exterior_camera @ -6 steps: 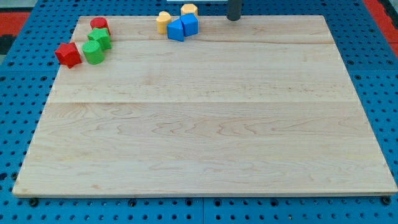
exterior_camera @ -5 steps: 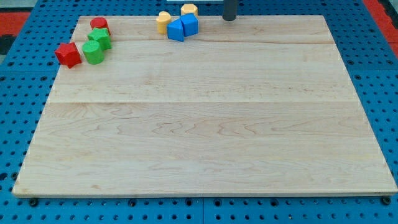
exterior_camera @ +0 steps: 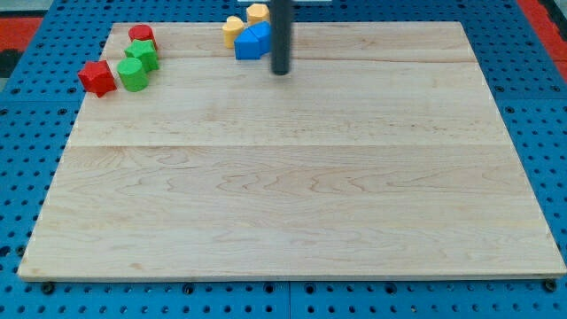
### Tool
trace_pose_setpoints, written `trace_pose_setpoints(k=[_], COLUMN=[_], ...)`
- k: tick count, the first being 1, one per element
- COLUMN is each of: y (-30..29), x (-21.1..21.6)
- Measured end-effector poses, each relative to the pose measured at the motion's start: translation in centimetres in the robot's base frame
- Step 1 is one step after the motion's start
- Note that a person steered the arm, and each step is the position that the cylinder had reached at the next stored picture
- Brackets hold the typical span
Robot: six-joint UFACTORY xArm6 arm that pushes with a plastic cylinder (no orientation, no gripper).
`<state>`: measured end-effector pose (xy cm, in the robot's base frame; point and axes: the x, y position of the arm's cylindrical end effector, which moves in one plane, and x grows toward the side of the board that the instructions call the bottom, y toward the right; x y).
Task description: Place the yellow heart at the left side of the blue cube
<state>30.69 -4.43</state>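
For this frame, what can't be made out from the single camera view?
- Blue blocks: the rod covers their right part, so their shapes and whether my tip touches them are unclear.
- Upper yellow block: too small and part-hidden for its shape.
- Rod's upper end: cut off by the view's top.

My tip [exterior_camera: 281, 72] is resting on the desk [exterior_camera: 292, 177], just right of the blue blocks [exterior_camera: 252, 41]; two yellow blocks [exterior_camera: 234, 28] are sitting beside them.

Two clusters of blocks [exterior_camera: 250, 37] [exterior_camera: 122, 64] lie along the worktop's [exterior_camera: 292, 177] top edge; my tip [exterior_camera: 281, 72] stands just right of the central cluster.
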Motion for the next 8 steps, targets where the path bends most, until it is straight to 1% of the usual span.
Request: trace_pose_setpoints(k=[1, 2, 3, 4, 5, 6, 7, 8], y=[-10.1, -10.7, -10.8, -10.8, -9.4, -4.8, -2.9, -2.9], x=[-3.3, -9.8, -11.6, -11.6, -11.5, -11.4, -11.4, -10.1])
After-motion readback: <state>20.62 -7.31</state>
